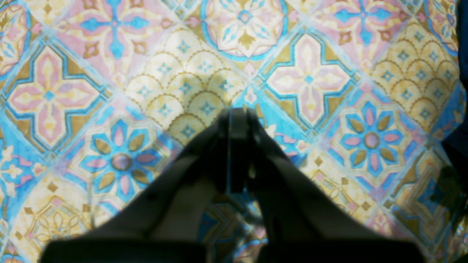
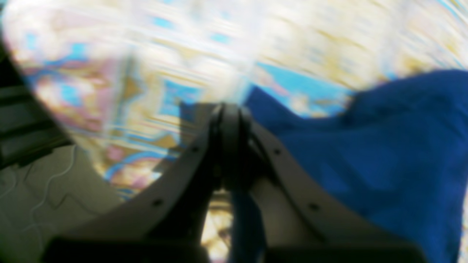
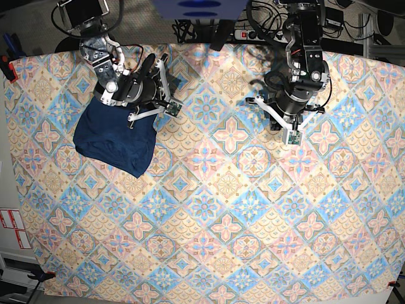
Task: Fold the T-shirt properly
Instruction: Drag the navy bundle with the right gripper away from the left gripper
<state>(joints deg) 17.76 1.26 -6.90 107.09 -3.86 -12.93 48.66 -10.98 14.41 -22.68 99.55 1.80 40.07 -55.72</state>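
The T-shirt (image 3: 115, 135) is a dark navy bundle at the table's far left, folded into a rough wedge. In the blurred right wrist view it fills the right side as blue cloth (image 2: 384, 153). My right gripper (image 2: 230, 109) is shut, and a strip of the blue cloth runs between its fingers. From above, that gripper (image 3: 134, 109) sits over the shirt's top edge. My left gripper (image 1: 237, 113) is shut on nothing and hangs over bare patterned cloth. In the base view the left gripper (image 3: 286, 106) stands far right of the shirt.
A tablecloth (image 3: 215, 209) with pink, blue and yellow tiles covers the whole table. Grey floor (image 2: 44, 190) shows past the table's edge beside my right gripper. Cables and a power strip (image 3: 253, 28) lie behind the table's far edge.
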